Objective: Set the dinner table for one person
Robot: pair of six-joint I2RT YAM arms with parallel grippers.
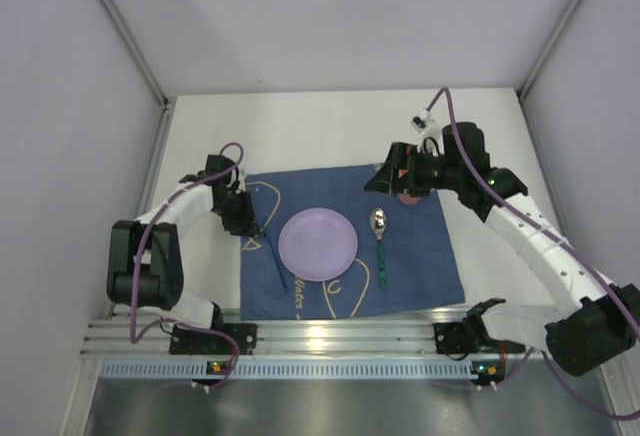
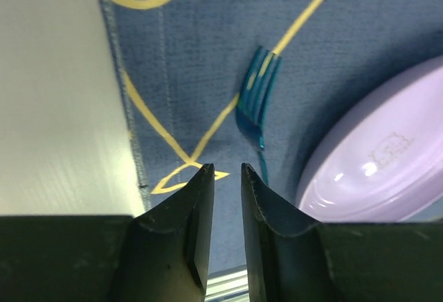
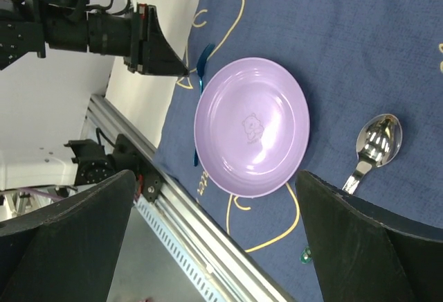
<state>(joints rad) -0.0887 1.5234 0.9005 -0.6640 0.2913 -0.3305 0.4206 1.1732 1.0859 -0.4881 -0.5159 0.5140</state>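
The white dinner table (image 1: 300, 136) carries a blue cloth (image 1: 420, 256) with yellow fish lines. A purple plate (image 1: 318, 244) sits in the cloth's middle. A blue fork (image 1: 272, 256) lies to its left, and a spoon with a green handle (image 1: 379, 246) to its right. My left gripper (image 2: 227, 170) hovers low over the cloth just left of the fork's head (image 2: 257, 98). Its jaws stand narrowly open with only cloth between them. My right gripper (image 3: 216, 174) hangs wide open above the cloth's far right part and looks down at the plate (image 3: 252, 125) and spoon (image 3: 377, 143).
A slotted aluminium rail (image 1: 330, 341) runs along the near edge, with both arm bases bolted to it. Grey walls close in the table on three sides. Something small and reddish (image 1: 408, 197) lies partly hidden under the right wrist.
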